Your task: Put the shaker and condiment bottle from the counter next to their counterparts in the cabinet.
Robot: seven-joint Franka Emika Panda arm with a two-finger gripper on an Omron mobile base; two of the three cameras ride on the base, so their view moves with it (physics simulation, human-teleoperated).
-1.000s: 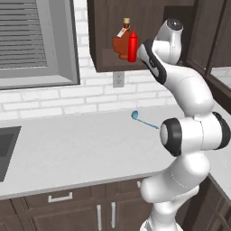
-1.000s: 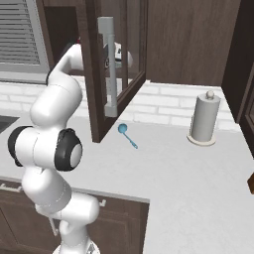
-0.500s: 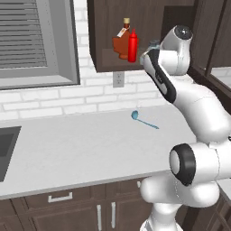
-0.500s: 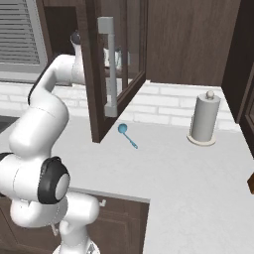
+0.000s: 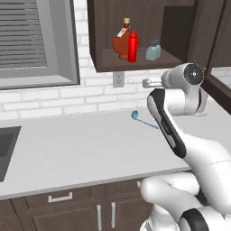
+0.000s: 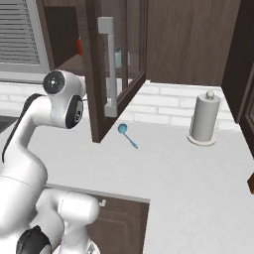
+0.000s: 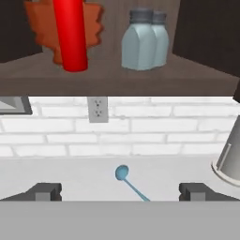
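Pincer (image 7: 120,192) spread wide, nothing between its fingertips (image 7: 44,191); it hangs in front of the open cabinet (image 5: 101,31), below shelf level, pointing at the brick wall above the counter (image 5: 72,153)

Cabinet shelf (image 7: 117,77), hand view:
- red condiment bottle (image 7: 70,35) upright, just in front of the orange-brown maple-leaf syrup bottle (image 7: 93,28), partly covering it
- two pale blue shakers side by side, well right of the red bottle: the nearer shaker (image 7: 138,42) overlaps the twin shaker (image 7: 161,40) behind it, both with grey caps; whether they touch, cannot tell

Left base view agrees: syrup bottle (image 5: 121,43), red bottle (image 5: 132,45) and shaker (image 5: 153,50) all stand on the shelf, none on the counter

Counter:
- small blue spoon (image 5: 142,119) lies flat near the wall, under the cabinet, also seen at (image 6: 127,135) and (image 7: 129,180)
- paper towel roll on its stand (image 6: 204,119) upright far to the right, by the wall

Cabinet door (image 6: 111,64) stands swung open, pale handle (image 6: 109,67) facing out

Wall outlet (image 7: 97,108) sits just under the shelf
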